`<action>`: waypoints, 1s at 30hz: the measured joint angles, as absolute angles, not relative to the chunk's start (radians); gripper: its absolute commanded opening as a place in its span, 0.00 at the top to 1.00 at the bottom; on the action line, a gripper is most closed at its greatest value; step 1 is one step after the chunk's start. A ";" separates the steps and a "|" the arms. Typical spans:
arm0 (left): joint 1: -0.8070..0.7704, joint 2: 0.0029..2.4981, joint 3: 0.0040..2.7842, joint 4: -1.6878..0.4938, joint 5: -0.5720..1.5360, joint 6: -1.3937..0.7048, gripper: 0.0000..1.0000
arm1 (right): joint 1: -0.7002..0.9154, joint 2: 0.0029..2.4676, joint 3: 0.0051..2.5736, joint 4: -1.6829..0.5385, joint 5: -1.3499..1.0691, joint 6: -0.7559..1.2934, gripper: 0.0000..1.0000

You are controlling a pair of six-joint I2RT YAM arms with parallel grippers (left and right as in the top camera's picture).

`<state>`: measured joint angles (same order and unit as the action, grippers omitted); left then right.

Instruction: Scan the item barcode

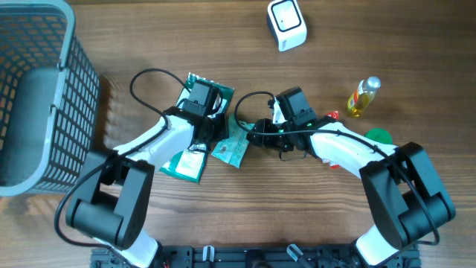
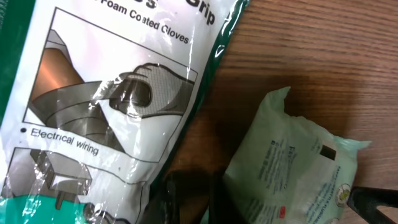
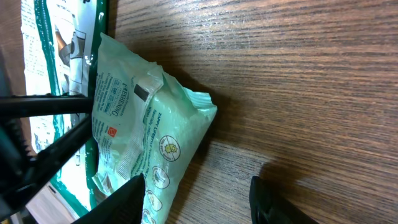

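Hidden: left arm covered the middle of the gloves pack (image 1: 187, 162); its print ran off the left wrist frame. Right arm hid part of a green round thing (image 1: 381, 136) and most of a red thing (image 1: 332, 115); neither identifiable. Basket (image 1: 44, 89) cropped at the frame edge. Left end effector (image 2: 186, 196) showed only as a dark blur at the frame bottom, fingers together; could not tell whether it held anything. Right end effector (image 3: 196, 186) fingers apart, desk and part of the wipes pack between them, wipes pack (image 3: 143, 118) beside one finger. Wipes pack lay on the desk just beside the gloves pack, well apart from the scanner (image 1: 286, 24). Count: packs 2, scanner 1, basket 1, bottle (image 1: 363, 97) 1, arms 2
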<state>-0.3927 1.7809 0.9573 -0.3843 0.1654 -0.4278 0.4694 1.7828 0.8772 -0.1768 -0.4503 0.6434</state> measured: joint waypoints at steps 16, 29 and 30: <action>-0.393 1.731 0.970 -0.442 0.315 -0.275 0.96 | 0.469 1.783 0.877 -0.178 -0.452 0.650 0.45; -0.392 1.794 0.989 -0.445 0.327 -0.252 0.96 | 0.469 1.784 0.877 -0.146 -0.521 0.656 0.45; -0.392 1.794 0.989 -0.445 0.327 -0.251 0.96 | 0.469 1.786 0.877 -0.138 -0.530 0.660 0.45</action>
<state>-0.3920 1.7935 0.9886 -0.4446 0.3271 -0.2512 0.4694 1.7863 0.8772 -0.1383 -0.5297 0.6598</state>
